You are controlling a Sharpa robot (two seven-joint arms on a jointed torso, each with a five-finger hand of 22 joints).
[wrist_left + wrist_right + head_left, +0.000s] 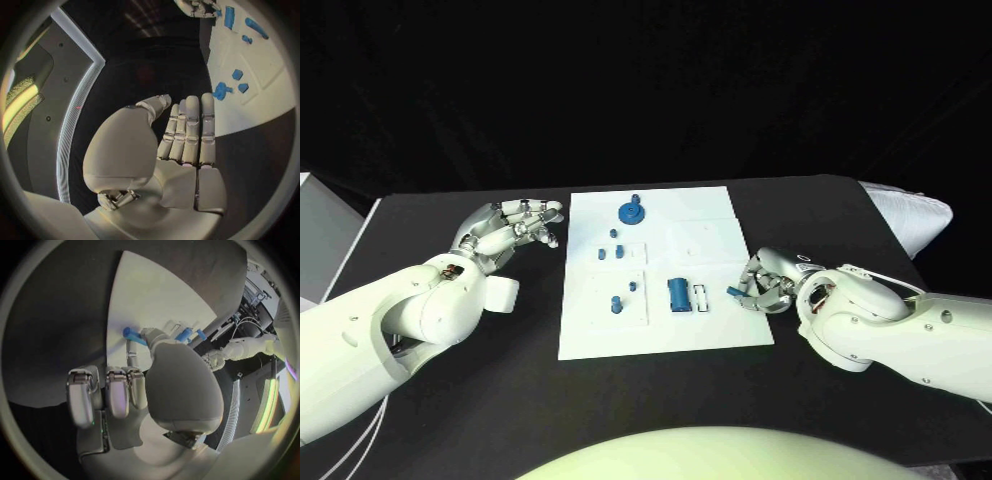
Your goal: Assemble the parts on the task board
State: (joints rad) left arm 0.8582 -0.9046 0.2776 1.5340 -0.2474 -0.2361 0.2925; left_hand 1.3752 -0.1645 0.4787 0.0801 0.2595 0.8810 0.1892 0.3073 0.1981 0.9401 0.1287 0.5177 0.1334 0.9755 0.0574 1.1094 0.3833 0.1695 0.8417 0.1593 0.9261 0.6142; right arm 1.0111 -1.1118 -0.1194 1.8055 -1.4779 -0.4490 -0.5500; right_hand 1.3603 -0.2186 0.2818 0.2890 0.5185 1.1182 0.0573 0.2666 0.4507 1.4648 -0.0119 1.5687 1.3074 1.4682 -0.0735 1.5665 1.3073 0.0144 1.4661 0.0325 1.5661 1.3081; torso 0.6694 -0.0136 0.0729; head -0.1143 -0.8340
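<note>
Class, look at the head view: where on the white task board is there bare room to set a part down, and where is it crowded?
Free: the white task board's far right corner and its near strip. Crowded: the left column of small blue parts and the blue block beside the right hand.

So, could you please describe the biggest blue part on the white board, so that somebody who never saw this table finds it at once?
Start from the white task board in the middle of the black table. Go to the board's far edge, away from the robot, where the round blue part sits alone. It is wider than every other blue piece, disc-shaped with a small knob on top, while the others nearer the robot are small pegs and one cylinder lying on its side.
</note>
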